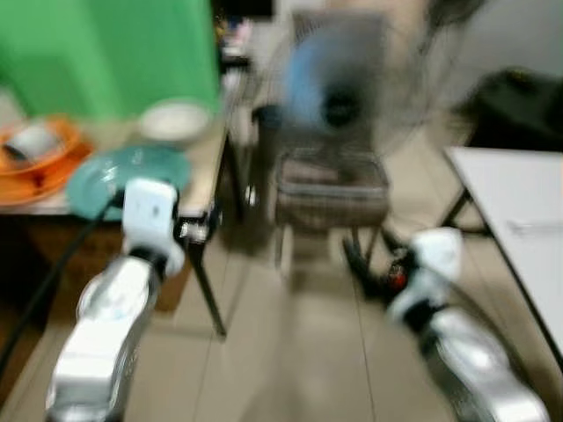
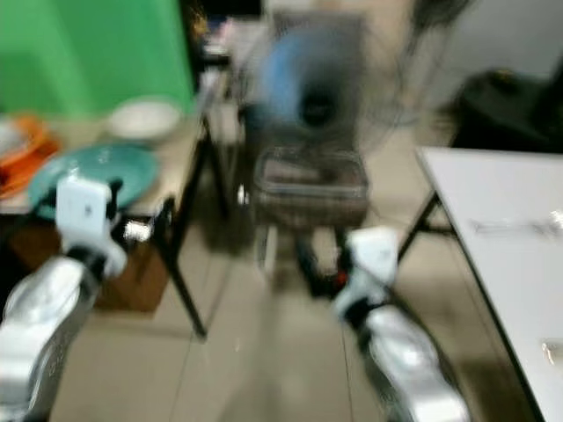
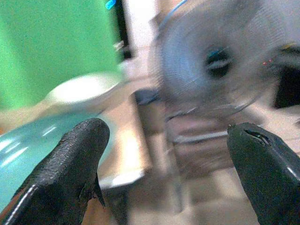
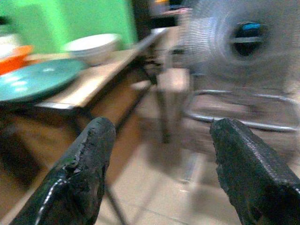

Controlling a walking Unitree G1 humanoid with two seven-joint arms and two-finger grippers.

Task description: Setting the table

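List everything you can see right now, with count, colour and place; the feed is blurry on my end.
Teal plate: one, teal, near corner of the wooden table on the left.
White bowl: one, white, behind the teal plate on the same table.
Orange dishes: stacked, count unclear, orange, left end of that table.
Wooden table: one, tan top, black legs, left.
Fan: one, grey cage, blue centre, straight ahead.
Chair: one, brown seat, below the fan.
White table: one, white, right.
Left gripper: black fingers open, by the wooden table's corner.
Right gripper: black fingers open, over the floor.
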